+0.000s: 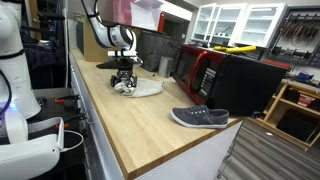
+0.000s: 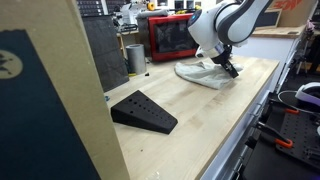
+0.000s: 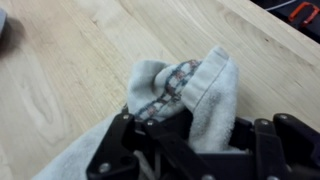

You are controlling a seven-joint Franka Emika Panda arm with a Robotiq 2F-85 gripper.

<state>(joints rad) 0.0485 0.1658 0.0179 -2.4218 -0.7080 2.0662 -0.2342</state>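
A light grey towel (image 3: 195,80) with a patterned band lies on the wooden counter (image 3: 70,70). In the wrist view my gripper (image 3: 190,132) is shut on its fuzzy cloth, with grey fabric bunched between the black fingers (image 3: 248,130). In both exterior views the gripper (image 1: 125,82) (image 2: 229,67) reaches down onto the towel (image 1: 147,88) (image 2: 200,76) at the far part of the counter. The towel seems to rest on the wood; the grip point is hidden in those views.
A darker grey shoe (image 1: 200,118) lies near the counter's front corner. A red-fronted appliance (image 1: 198,68) (image 2: 172,38) stands against the back. A black wedge (image 2: 143,112) and a metal cylinder (image 2: 135,57) sit further along the counter.
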